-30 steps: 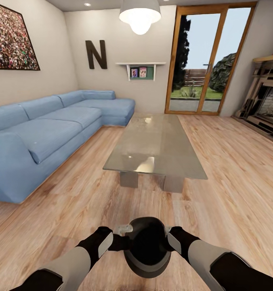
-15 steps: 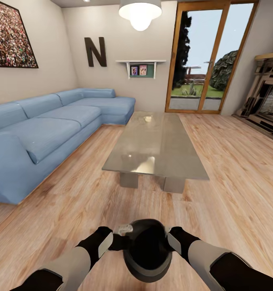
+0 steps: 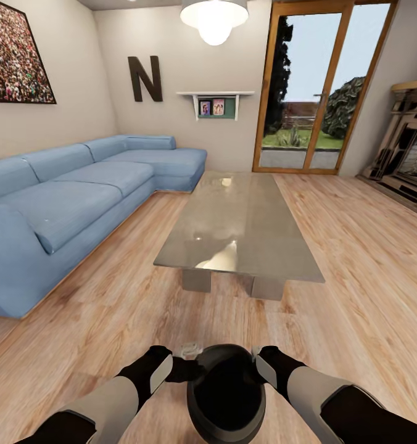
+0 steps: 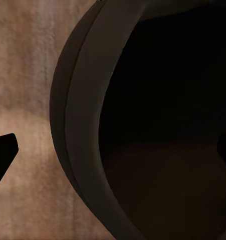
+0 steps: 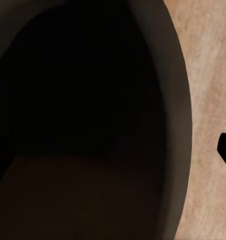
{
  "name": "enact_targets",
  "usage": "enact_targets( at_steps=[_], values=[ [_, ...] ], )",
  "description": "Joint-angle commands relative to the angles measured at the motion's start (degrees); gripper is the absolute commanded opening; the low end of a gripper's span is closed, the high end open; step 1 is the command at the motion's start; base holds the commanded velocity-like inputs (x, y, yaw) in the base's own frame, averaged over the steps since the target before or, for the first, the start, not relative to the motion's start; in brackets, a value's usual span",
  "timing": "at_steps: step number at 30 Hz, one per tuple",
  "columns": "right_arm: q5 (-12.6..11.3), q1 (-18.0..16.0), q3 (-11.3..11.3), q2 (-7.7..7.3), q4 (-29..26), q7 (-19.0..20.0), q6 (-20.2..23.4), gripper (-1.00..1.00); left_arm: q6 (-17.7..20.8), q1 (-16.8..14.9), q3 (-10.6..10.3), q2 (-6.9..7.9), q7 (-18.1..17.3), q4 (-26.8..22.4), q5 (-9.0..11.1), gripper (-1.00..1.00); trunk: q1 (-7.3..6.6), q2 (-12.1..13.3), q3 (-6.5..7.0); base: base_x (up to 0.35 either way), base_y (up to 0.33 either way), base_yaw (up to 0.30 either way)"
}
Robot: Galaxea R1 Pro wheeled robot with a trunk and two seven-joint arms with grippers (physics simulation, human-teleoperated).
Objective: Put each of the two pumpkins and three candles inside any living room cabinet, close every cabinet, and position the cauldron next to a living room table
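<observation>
You hold the cauldron [image 3: 226,394] between both arms, close before your trunk and above the wooden floor [image 3: 356,271], mouth facing up toward the head camera. Your left pincer [image 3: 188,353] presses its left rim and your right pincer [image 3: 256,353] its right rim; how far either is parted, you cannot tell. Ahead stands the coffee table [image 3: 239,222], its long axis running away from you toward the glass door [image 3: 316,92]. A blue sofa [image 3: 73,203] lines the left wall.

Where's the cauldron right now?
In the head view the cauldron is low and centred, held between the left gripper and right gripper above the wooden floor, short of the coffee table.
</observation>
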Motion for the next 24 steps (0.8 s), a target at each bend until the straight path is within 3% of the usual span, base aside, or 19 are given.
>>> enact_targets(
  at_steps=[1, 5, 24],
  values=[
    [-0.62, -0.01, 0.41, 0.00, -0.12, -0.33, 0.30, 1.00, 0.24, -0.02, -0.09, 0.00, 0.04, -0.04, 0.26, 1.00, -0.01, -0.02, -0.05, 0.008, 0.000, 0.000],
    [-0.64, -0.01, 0.41, 0.00, -0.12, -0.34, 0.30, 1.00, 0.24, -0.02, -0.09, 0.00, 0.04, -0.04, 0.28, 1.00, -0.01, -0.02, -0.05, 0.004, 0.000, 0.000],
    [-0.61, -0.01, 0.42, 0.00, -0.12, -0.35, 0.30, 1.00, 0.24, -0.03, -0.09, 0.00, -0.02, -0.04, 0.27, 1.00, 0.48, -0.27, -4.26, 0.000, 0.000, 0.000]
  ],
)
